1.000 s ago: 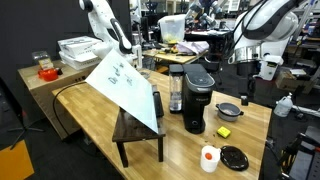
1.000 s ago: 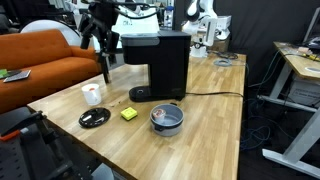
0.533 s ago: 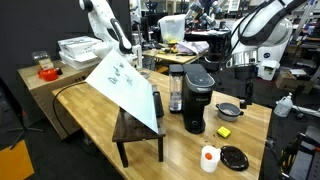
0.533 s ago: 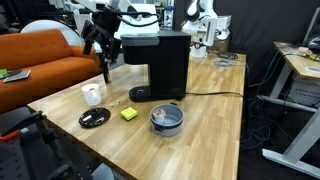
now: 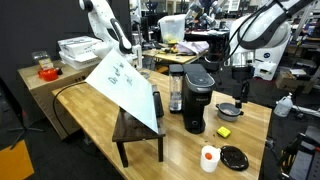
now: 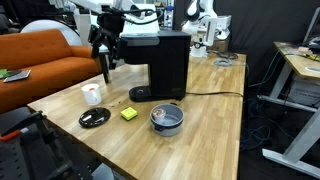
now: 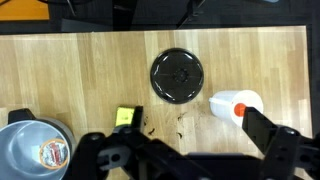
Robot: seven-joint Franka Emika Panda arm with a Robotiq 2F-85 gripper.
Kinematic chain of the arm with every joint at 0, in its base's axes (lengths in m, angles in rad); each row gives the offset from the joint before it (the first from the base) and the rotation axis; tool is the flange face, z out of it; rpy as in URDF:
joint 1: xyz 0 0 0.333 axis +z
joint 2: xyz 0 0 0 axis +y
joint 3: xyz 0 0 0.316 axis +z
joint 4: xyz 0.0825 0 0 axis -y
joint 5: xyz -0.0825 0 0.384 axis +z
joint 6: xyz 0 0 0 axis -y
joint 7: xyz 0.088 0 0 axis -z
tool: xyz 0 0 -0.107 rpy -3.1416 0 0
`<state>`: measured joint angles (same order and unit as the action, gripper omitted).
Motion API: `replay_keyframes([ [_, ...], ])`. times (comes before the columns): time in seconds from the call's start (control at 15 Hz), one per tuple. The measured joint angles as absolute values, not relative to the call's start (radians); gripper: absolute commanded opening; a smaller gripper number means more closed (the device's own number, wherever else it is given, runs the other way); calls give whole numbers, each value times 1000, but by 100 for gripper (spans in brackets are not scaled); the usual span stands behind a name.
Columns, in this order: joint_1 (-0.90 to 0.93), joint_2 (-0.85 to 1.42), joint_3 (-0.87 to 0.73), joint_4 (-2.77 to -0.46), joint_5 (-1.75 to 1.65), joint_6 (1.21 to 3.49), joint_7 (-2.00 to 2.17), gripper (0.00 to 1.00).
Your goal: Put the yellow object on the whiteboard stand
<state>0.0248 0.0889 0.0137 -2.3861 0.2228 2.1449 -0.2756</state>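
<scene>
The yellow object (image 5: pixel 224 131) lies on the light wooden table between the coffee maker and a black lid; it also shows in an exterior view (image 6: pixel 129 114) and in the wrist view (image 7: pixel 127 117). The whiteboard stand (image 5: pixel 138 135) is a dark brown bench on the table, bearing a tilted white board (image 5: pixel 122 85) with scribbles. My gripper (image 5: pixel 241 96) hangs well above the table, over the yellow object's area. It also shows in an exterior view (image 6: pixel 106 68). In the wrist view the gripper (image 7: pixel 190 150) is open and empty.
A black coffee maker (image 5: pixel 198 97) stands on the table (image 5: pixel 255 125). Near the yellow object are a white cup with a small orange object inside, a flat black lid (image 7: pixel 177 76) and a small metal pot (image 7: pixel 35 150). An orange sofa (image 6: pixel 45 60) is behind.
The arm has moved slightly over the table, bringing the open gripper a little lower. Nothing on the table has moved.
</scene>
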Motion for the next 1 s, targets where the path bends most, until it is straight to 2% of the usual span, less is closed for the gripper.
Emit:
replay_keyframes([
  [0.6, 3, 427, 38, -2327, 268, 2409, -274, 100],
  [1.0, -19, 460, 53, -2303, 280, 2408, -277, 100],
])
